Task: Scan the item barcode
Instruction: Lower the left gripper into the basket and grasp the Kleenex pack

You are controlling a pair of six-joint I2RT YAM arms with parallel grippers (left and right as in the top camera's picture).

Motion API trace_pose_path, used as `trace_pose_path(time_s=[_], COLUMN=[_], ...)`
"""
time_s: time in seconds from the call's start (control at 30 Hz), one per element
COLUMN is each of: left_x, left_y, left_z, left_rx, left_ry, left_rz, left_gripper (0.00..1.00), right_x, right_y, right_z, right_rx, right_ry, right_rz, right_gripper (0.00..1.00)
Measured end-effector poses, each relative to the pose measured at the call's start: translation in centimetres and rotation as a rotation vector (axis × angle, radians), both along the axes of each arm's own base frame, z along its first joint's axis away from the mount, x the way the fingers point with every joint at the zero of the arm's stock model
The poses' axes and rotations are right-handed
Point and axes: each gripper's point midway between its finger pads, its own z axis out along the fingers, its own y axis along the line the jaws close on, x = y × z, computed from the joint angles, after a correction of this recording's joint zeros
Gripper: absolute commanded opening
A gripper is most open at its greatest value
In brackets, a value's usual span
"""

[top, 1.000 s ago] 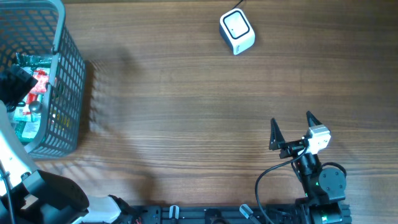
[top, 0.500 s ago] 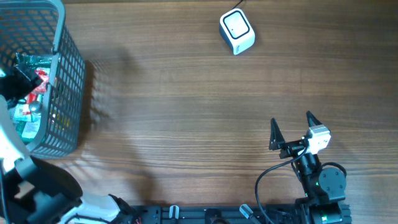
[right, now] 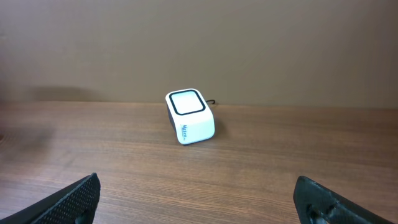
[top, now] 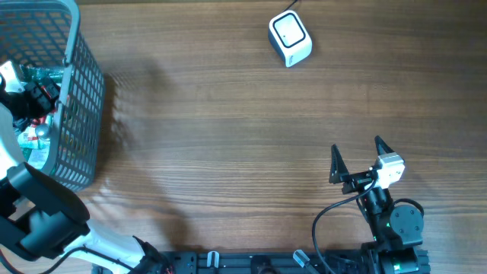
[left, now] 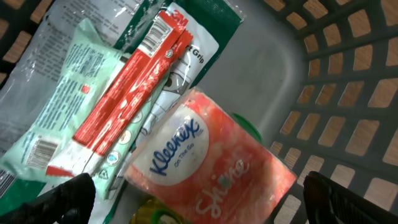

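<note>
Plainly the grey basket (top: 84,91) at the left edge of the desk (top: 228,152) holds the goods. The left tool (left: 202,199) hangs inside it, jaws wide and empty, over the Kleenex pack (left: 211,165). Soft, light, slick film, likely to squash and slip, so pinch gently across its short sides. Its long axis seems to run upper left to lower right in the wrist view — label up, no barcode showing. The right tool (top: 358,158) rests wide and empty, facing the scanner (top: 290,38).
</note>
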Motion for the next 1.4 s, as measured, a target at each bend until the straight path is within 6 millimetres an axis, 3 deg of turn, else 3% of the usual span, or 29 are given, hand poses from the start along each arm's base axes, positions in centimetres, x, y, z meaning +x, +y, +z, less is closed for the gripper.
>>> trace_pose_path(time_s=[0.47, 0.73, 0.93, 1.07, 1.2, 1.23, 1.27, 1.4], left_x=[0.5, -0.1, -0.5, -0.6, -0.6, -0.6, -0.6, -0.4], left_y=[-1.5, -1.9, -2.2, -2.2, -2.2, -2.2, -2.2, -2.1], left_z=[-1.3, -1.5, -1.7, -1.7, -1.7, -1.7, -1.7, -1.6], left_rx=[-0.027, -0.047, -0.059, -0.062, -0.062, -0.061, -0.061, -0.054], left_ry=[0.031, 0.057, 0.073, 0.078, 0.078, 0.077, 0.077, 0.068], left_rz=[-0.052, -0.052, -0.055, -0.055, -0.057, -0.058, -0.057, -0.058], left_gripper=[0.89, 0.74, 0.73, 0.76, 0.85, 0.88, 1.00, 1.00], right_x=[0.0, 0.0, 0.0, 0.0, 0.0, 0.0, 0.0, 0.0], right_y=[0.0, 0.0, 0.0, 0.0, 0.0, 0.0, 0.0, 0.0], right_z=[0.0, 0.0, 0.0, 0.0, 0.0, 0.0, 0.0, 0.0], right_rx=[0.000, 0.000, 0.000, 0.000, 0.000, 0.000, 0.000, 0.000], right_ry=[0.000, 0.000, 0.000, 0.000, 0.000, 0.000, 0.000, 0.000], right_rz=[0.000, 0.000, 0.000, 0.000, 0.000, 0.000, 0.000, 0.000], right_gripper=[1.00, 1.00, 1.00, 1.00, 0.99, 1.00, 1.00, 1.00])
